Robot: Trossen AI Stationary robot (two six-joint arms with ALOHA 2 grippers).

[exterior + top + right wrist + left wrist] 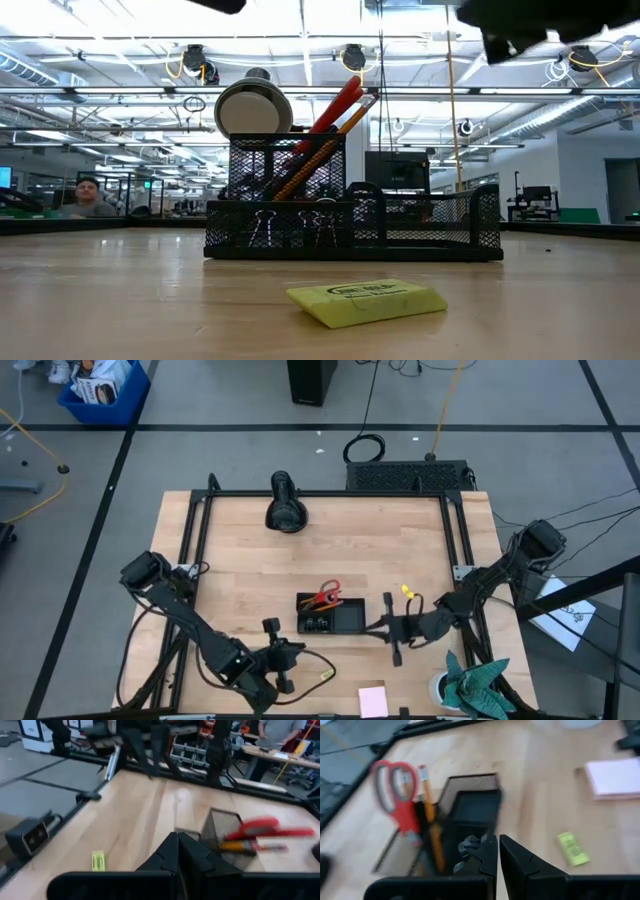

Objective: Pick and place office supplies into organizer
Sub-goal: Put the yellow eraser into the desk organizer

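Observation:
The black mesh organizer (345,618) stands mid-table. Its taller cup holds red-handled scissors (400,795), orange pencils (322,148) and a dark pen, all leaning. Binder clips (265,226) hang in its low front compartment. A small yellow piece (326,673) lies flat on the table near the front edge, with a pink sticky-note pad (373,700) to its right. My left gripper (300,650) hovers shut and empty in front of the organizer, above the table. My right gripper (368,628) is shut and empty, just right of the organizer.
A black cylindrical device with a round head (285,508) stands at the far edge. A teal cloth with a white cup (470,685) sits at the near right corner. Another small yellow object (406,592) is on the right arm's cable. A person (88,196) shows beyond the table.

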